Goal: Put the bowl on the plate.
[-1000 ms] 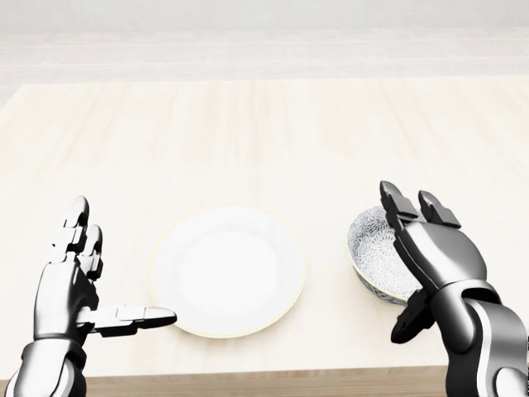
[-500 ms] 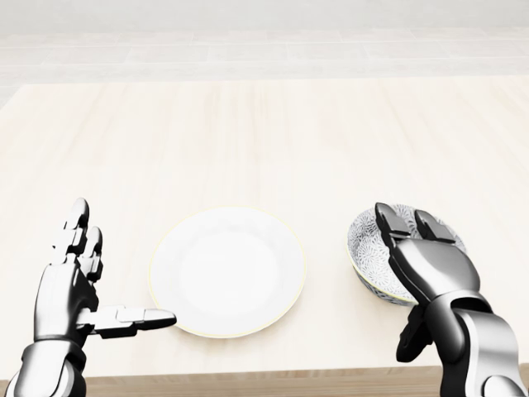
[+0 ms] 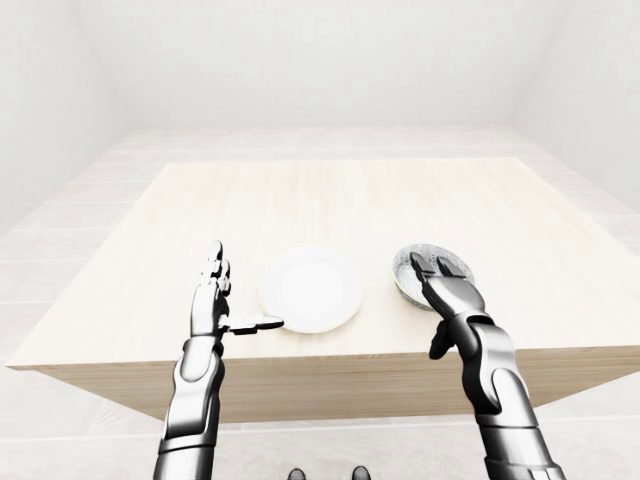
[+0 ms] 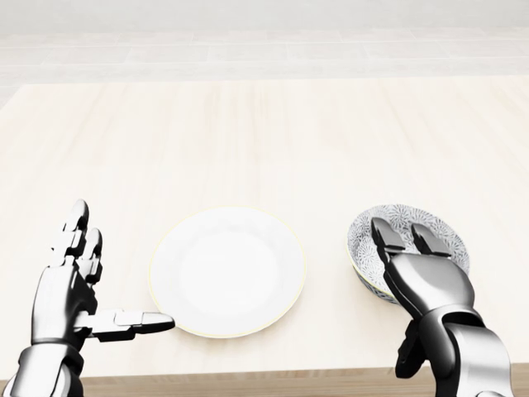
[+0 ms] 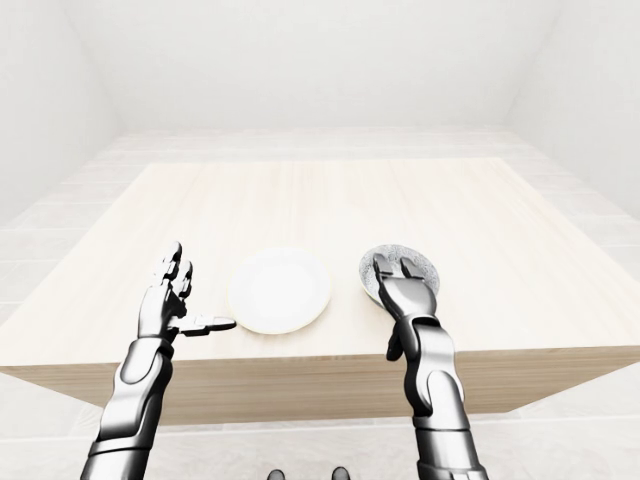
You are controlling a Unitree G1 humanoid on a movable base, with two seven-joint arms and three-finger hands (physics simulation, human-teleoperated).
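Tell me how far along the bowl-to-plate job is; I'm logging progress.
Nothing is finished: the bowl sits on the table, apart from the empty plate to its left in the head view. In hand: the right hand is over the bowl's near rim, fingers open, not gripping. The left hand hangs open beside the plate. Left: grasp, lift, carry, set down.

White plate (image 3: 311, 289) and patterned bowl (image 3: 432, 273) sit apart on a pale desk (image 3: 340, 200); right hand (image 3: 447, 290) over the bowl, left hand (image 3: 215, 305) open beside the plate.
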